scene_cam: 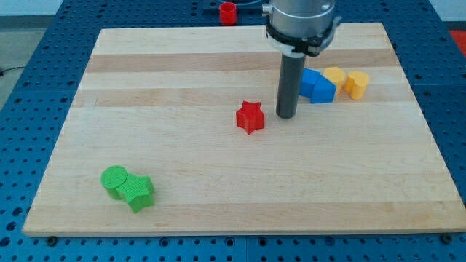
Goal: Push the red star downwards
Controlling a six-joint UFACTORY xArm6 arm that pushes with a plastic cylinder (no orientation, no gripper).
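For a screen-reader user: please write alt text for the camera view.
My tip rests just right of the red star on a wooden board. Blue and yellow blocks sit upper right, green blocks lower left.

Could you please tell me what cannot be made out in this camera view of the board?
- The blue block: its left side is hidden behind the rod, so its shape is unclear.
- The arm above the rod: cut off by the view's top.
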